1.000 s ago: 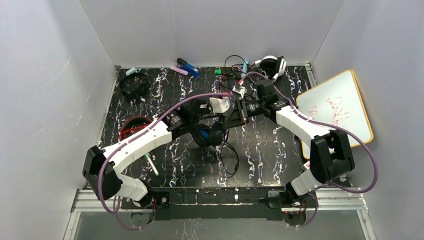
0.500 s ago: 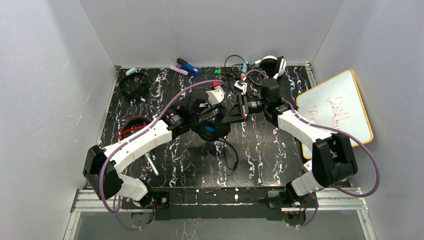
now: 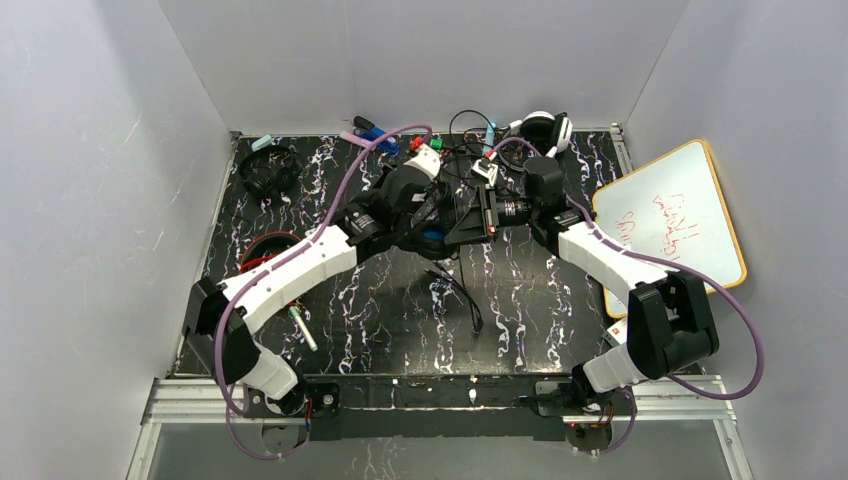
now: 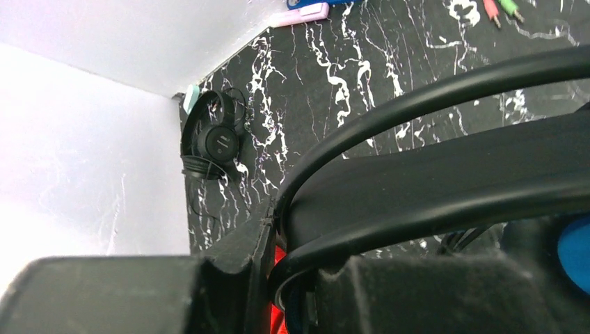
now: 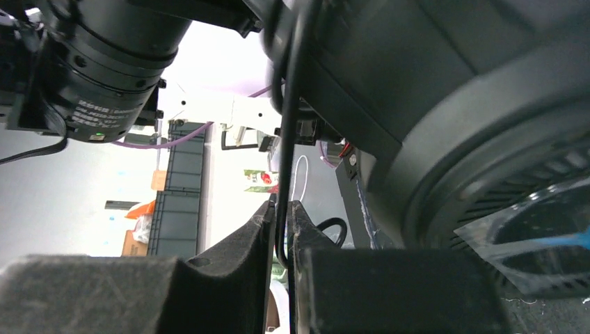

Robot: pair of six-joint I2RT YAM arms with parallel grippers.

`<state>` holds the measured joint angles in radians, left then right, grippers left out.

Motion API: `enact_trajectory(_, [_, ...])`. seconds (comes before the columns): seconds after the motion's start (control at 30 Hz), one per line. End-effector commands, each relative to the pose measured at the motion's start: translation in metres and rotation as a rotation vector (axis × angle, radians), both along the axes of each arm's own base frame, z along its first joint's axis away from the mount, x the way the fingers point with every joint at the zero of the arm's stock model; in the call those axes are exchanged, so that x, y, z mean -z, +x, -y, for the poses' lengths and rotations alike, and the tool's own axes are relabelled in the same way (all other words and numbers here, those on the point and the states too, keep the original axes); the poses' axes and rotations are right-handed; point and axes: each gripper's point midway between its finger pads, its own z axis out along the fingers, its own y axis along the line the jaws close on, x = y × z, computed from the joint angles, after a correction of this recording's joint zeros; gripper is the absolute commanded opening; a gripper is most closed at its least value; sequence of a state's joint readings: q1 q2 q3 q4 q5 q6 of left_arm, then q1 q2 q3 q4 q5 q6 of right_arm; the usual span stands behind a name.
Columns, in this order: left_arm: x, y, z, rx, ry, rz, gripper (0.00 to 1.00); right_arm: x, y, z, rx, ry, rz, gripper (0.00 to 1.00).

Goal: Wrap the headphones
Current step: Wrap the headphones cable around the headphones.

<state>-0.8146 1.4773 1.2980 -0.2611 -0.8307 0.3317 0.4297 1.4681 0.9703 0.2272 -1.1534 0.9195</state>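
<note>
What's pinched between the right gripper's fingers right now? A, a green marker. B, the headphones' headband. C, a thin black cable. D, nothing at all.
C: in the right wrist view the right gripper is closed on a thin black cable that runs up from between its fingers. The headband sits in the left gripper instead.

A robot lab cell: white walls (image 3: 420, 50) box in a black marbled table (image 3: 540, 300) with two bolted arms (image 3: 290, 280).
</note>
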Motion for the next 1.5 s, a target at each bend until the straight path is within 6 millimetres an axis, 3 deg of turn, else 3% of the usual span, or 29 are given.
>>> enact_trajectory(0.0, [-0.042, 0.005, -0.004, -0.213, -0.283, 0.132, 0.0, -0.012, 0.0, 0.001, 0.031, 0.022, 0.064, 0.2])
enact_trajectory(0.33, [-0.047, 0.0, 0.013, -0.297, -0.646, 0.104, 0.0, -0.003, 0.013, 0.002, 0.16, -0.032, 0.139, 0.23])
enact_trajectory(0.67, [-0.028, 0.014, 0.007, -0.411, -0.858, -0.039, 0.0, 0.005, 0.009, 0.004, 0.202, -0.073, 0.203, 0.25])
enact_trajectory(0.87, [-0.029, 0.022, 0.002, -0.414, -0.939, -0.088, 0.0, 0.016, 0.005, 0.005, 0.199, -0.08, 0.21, 0.17])
enact_trajectory(0.97, [-0.014, 0.033, -0.008, -0.482, -0.981, -0.159, 0.0, 0.016, 0.003, 0.002, 0.193, -0.072, 0.228, 0.15])
enact_trajectory(1.2, [0.004, 0.042, -0.007, -0.56, -0.993, -0.248, 0.0, 0.016, -0.01, -0.007, 0.155, -0.094, 0.322, 0.02])
enact_trajectory(1.33, [0.029, 0.046, -0.005, -0.65, -0.991, -0.382, 0.0, 0.012, -0.021, -0.013, 0.115, -0.083, 0.371, 0.01])
enact_trajectory(1.47, [0.041, 0.052, -0.003, -0.696, -1.015, -0.445, 0.0, 0.019, -0.035, -0.017, 0.046, -0.091, 0.373, 0.01])
